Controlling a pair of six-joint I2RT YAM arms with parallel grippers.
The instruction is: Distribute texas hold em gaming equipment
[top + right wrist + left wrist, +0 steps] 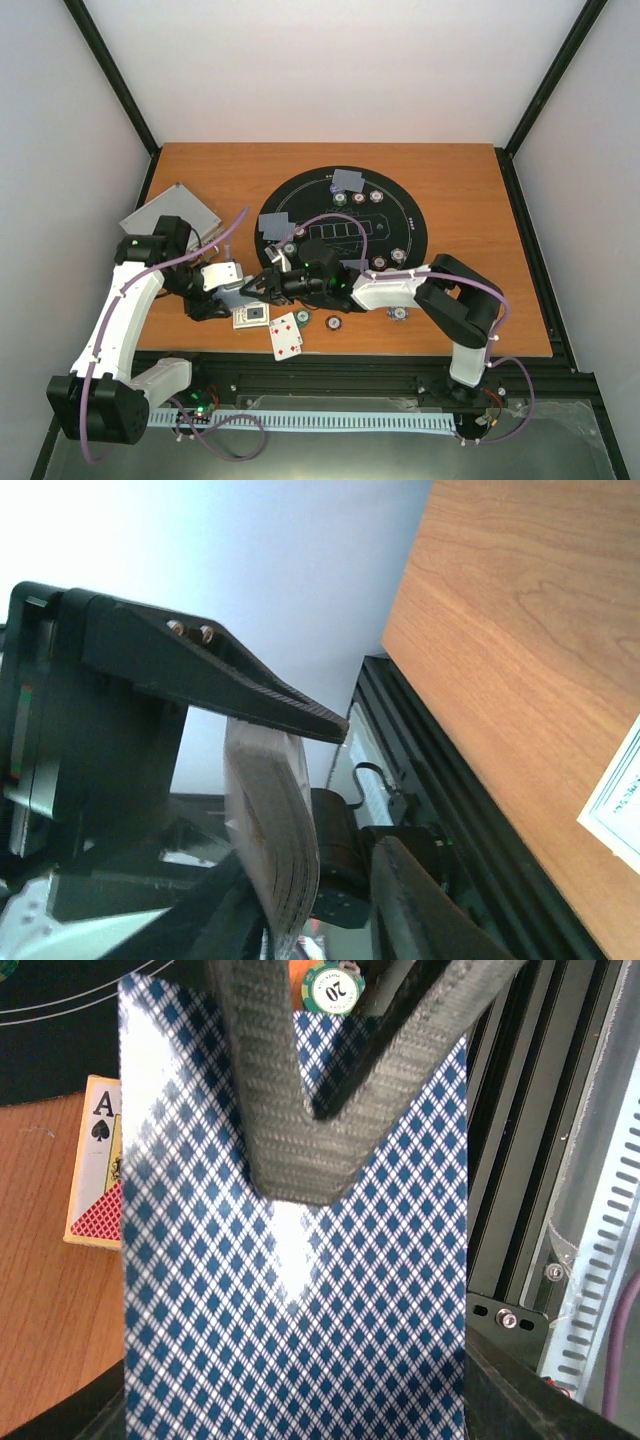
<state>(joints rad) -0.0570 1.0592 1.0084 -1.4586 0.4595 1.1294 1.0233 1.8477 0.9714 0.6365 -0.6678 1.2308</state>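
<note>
My left gripper is shut on a deck of playing cards with a blue-and-white diamond back, held above the table top. The right gripper reaches in from the right, and its black ribbed fingers lie across the top card. In the right wrist view the deck stands edge-on between the right gripper's jaws, against one finger, with a gap to the other. Two red-pip cards lie face up near the front edge. Striped chips sit around the black mat.
A card box showing an ace of spades lies beside the face-up cards. Grey-backed cards rest at the mat's far rim and left. The aluminium case is at the back left. A green chip lies beyond the deck.
</note>
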